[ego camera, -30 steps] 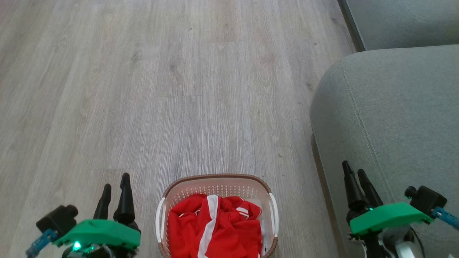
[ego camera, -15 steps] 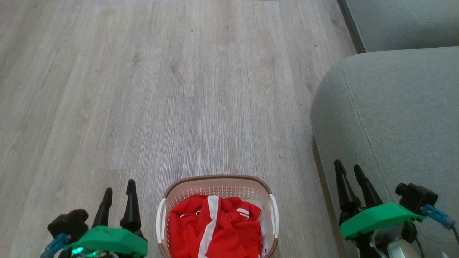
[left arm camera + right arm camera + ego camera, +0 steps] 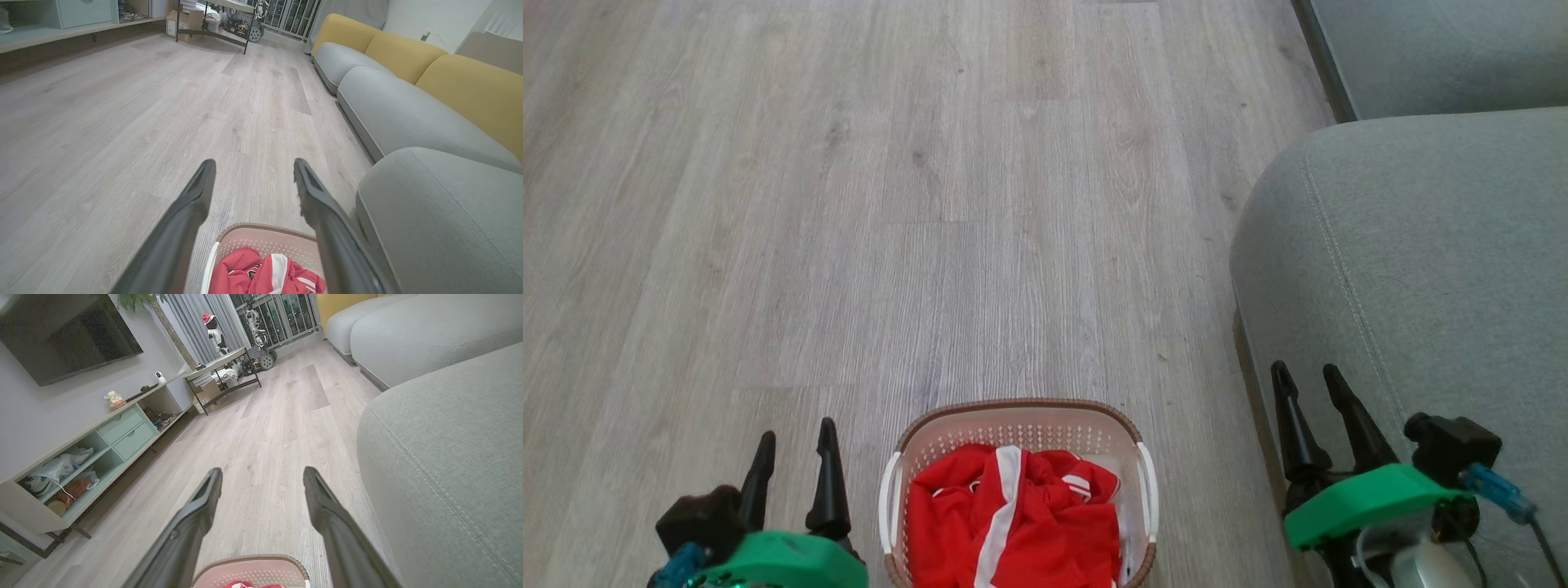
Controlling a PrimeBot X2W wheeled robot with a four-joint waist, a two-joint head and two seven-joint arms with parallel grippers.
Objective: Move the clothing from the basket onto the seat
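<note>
Since a second ago the left gripper (image 3: 796, 431) has sunk toward the bottom edge of the head view and slid a little nearer the basket (image 3: 1013, 405), and the right gripper (image 3: 1305, 369) has drifted slightly toward the basket too; basket and clothing (image 3: 1029, 523) have not stirred. Both arms are held low, one on either side of the basket, fingers pointing forward. The left gripper is over the bare floor (image 3: 890, 204), the right close by the rounded edge of the seat (image 3: 1421, 245). Each gripper's two dark fingers stand spread wide with nothing between them, as both wrist views show plainly. Counted: two grippers, four fingers, one basket, one heap of clothing. The red clothing with its white stripes lies bunched inside the basket, which stands on the floor just beside the seat; how many garments make up the heap cannot be told. In the left wrist view the sofa (image 3: 392, 110) shows three grey cushions in a row, with three yellow back cushions (image 3: 404, 57) behind
</note>
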